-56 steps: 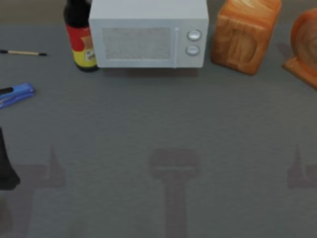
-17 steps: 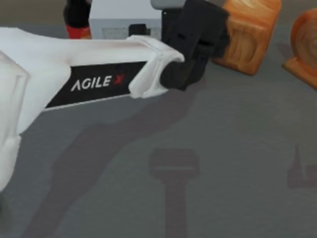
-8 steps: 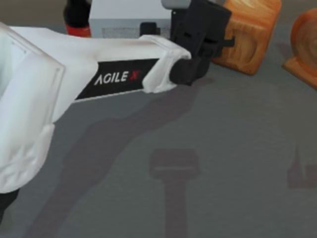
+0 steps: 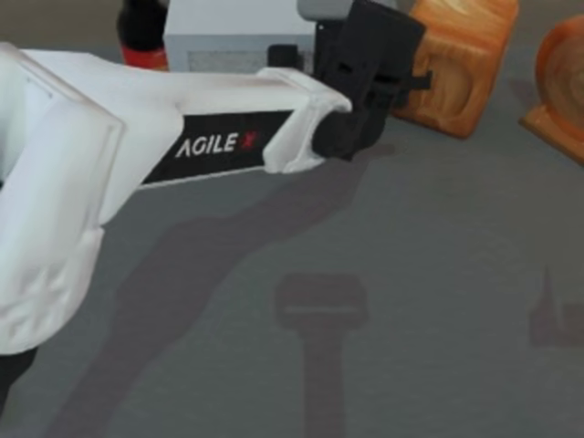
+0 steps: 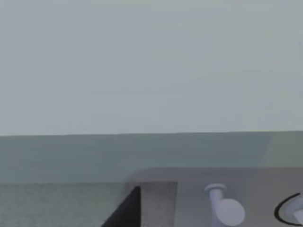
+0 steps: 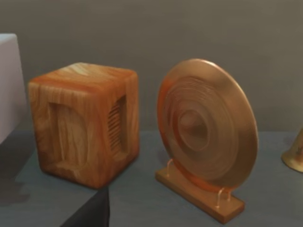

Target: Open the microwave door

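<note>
My left gripper (image 4: 365, 55) reaches the microwave (image 4: 233, 32) at the bench's far edge, covering its door handle; jaw state cannot be told. Orange wooden block (image 4: 456, 64) stands just beside.

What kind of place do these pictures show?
Probably a simulated tabletop test scene: a grey table holds a white microwave, an orange wooden block and a round metal gong on a stand.
</note>
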{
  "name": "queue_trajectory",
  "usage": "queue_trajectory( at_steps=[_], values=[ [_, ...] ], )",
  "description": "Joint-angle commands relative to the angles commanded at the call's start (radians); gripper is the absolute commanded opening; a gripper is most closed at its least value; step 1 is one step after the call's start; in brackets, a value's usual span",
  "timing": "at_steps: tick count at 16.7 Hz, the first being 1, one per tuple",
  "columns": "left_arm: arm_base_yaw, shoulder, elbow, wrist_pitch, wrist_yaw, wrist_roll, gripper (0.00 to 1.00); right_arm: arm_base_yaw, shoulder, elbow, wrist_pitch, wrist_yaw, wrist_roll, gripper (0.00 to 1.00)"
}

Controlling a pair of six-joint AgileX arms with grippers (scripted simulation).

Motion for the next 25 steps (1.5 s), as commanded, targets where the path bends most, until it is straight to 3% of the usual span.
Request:
queue_trajectory(
  at_steps=[6,7,14,15,18,21,25],
  values=[
    [0.000,0.000,0.000,0.000,0.000,0.000,0.02,0.000,0.000,0.000,0.000,0.000,0.000,1.00],
    [0.000,0.000,0.000,0.000,0.000,0.000,0.00,0.000,0.000,0.000,0.000,0.000,0.000,1.00],
    [0.000,0.000,0.000,0.000,0.000,0.000,0.00,0.000,0.000,0.000,0.000,0.000,0.000,1.00],
    [-0.061,-0.023,-0.042,-0.001,0.004,-0.002,0.00,0.000,0.000,0.000,0.000,0.000,0.000,1.00],
    [-0.059,-0.012,-0.009,-0.035,0.014,-0.012,0.00,0.000,0.000,0.000,0.000,0.000,0.000,1.00],
    [-0.050,0.030,0.102,-0.163,0.045,-0.043,0.00,0.000,0.000,0.000,0.000,0.000,0.000,1.00],
    [-0.030,0.111,0.319,-0.450,0.110,-0.105,0.00,0.000,0.000,0.000,0.000,0.000,0.000,1.00]
  ],
)
